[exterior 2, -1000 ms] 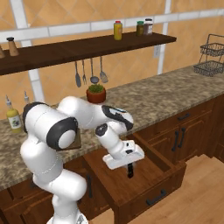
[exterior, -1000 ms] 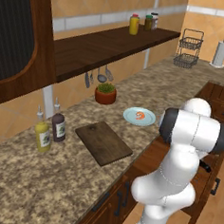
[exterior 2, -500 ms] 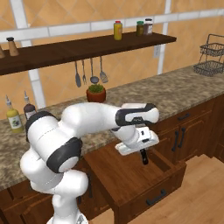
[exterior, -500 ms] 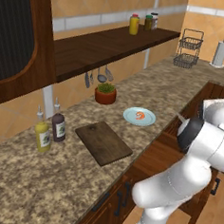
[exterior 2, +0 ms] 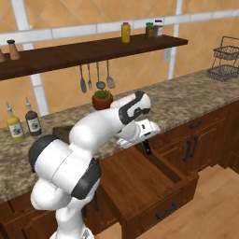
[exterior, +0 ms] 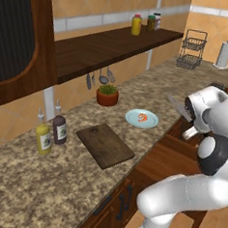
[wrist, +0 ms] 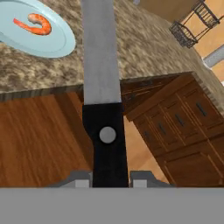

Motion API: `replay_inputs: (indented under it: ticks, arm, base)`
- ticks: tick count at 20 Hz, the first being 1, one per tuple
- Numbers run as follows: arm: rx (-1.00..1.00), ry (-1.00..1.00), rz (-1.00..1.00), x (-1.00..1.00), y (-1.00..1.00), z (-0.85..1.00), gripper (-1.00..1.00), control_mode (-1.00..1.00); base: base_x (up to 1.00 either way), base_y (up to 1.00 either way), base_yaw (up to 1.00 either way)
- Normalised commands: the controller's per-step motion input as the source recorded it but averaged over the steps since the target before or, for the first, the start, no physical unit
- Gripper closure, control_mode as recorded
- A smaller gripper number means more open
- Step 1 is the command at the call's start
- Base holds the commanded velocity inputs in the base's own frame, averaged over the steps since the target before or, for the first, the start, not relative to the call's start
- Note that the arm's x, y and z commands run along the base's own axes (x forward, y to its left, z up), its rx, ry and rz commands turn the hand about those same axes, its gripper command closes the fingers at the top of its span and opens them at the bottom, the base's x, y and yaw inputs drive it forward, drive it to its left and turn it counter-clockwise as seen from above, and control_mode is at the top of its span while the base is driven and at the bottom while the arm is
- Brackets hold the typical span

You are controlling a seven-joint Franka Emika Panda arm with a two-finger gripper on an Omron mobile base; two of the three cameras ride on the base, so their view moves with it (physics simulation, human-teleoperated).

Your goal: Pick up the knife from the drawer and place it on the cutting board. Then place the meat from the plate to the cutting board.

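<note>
My gripper (wrist: 109, 181) is shut on the black handle of the knife (wrist: 103, 87). The silver blade runs away from the fingers, over the counter edge. From the right base view the gripper (exterior 2: 140, 133) hangs above the open drawer (exterior 2: 140, 179), with the knife (exterior 2: 146, 147) handle below it. On the left base view the blade (exterior: 177, 105) points past the light blue plate (exterior: 149, 122), which carries the orange meat (exterior: 143, 117). The dark cutting board (exterior: 105, 145) lies bare to the plate's left. The plate (wrist: 26, 41) and meat (wrist: 35, 24) sit at the hand view's top left.
Two bottles (exterior: 51, 133) stand left of the board, a potted plant (exterior: 107, 94) behind it, and utensils (exterior 2: 95, 77) hang under the shelf. A wire basket (exterior: 191, 54) and paper roll (exterior: 224, 53) stand far right. Closed cabinet fronts (exterior 2: 193, 140) flank the drawer.
The arm has swung up out of the drawer toward the counter edge. It carries the knife with it, and the blade now points over the counter.
</note>
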Motion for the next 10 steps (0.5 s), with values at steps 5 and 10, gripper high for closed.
replay_inputs:
  ticks: [5, 10]
  arm:
    - [-0.04, 0.00, 0.04, 0.01, 1.00, 0.25, 1.00, -1.00]
    - [-0.03, 0.01, 0.07, 0.00, 1.00, 0.34, 1.00, -1.00]
  base:
    - [0.00, 0.00, 0.00]
    - [0.00, 0.00, 0.00]
